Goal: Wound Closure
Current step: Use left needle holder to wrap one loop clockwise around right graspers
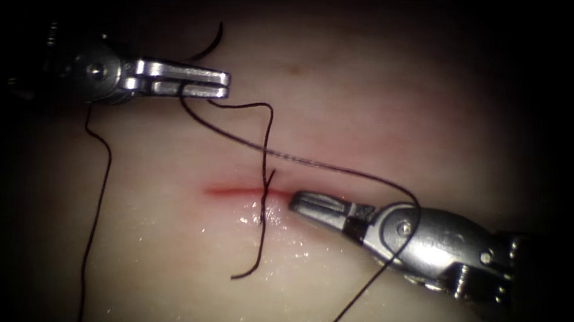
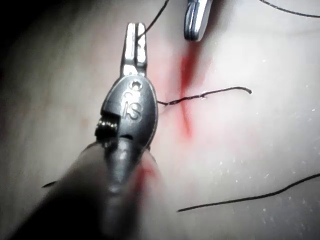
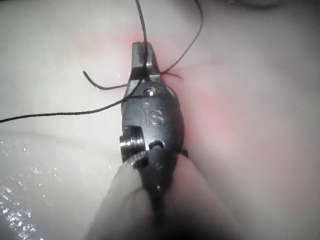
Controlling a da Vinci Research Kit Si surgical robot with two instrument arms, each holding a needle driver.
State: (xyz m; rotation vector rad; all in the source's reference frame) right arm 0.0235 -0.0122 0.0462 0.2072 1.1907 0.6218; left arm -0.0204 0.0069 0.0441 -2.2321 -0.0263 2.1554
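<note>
Both needle drivers work over the pale tissue (image 1: 378, 107), which spreads across the endoscope view with a short cut (image 1: 235, 191) at its middle, edged with red fluid (image 1: 221, 192). Left tool (image 1: 219, 83), coming in from the upper left, lies level with its jaws pressed together on the thread (image 1: 312, 162), which leaves the underside of the jaws and runs down and to the right across the tissue. Right tool (image 1: 296, 203) rests its tip at the right end of the cut, jaws pressed together with nothing seen between them; the thread loops around its wrist just behind the jaws and trails off toward the bottom edge. A second strand (image 1: 266, 147) drops from near the left tool, crosses the cut at its middle where it enters the tissue, and a free tail (image 1: 256, 262) curls below the cut on the glistening lower surface. Another length of thread (image 1: 97, 212) hangs down the far left, well apart from the cut. Seen from the left wrist, the left tool (image 2: 136, 30) sits just beside the red streak of the cut (image 2: 186, 95), with the stitch strand (image 2: 210, 94) crossing it. Seen from the right wrist, the right tool (image 3: 142, 50) has thread (image 3: 60, 116) draped across its jaws. The curved needle can be made out just above the left tool's jaws, partly hidden behind the tool.
</note>
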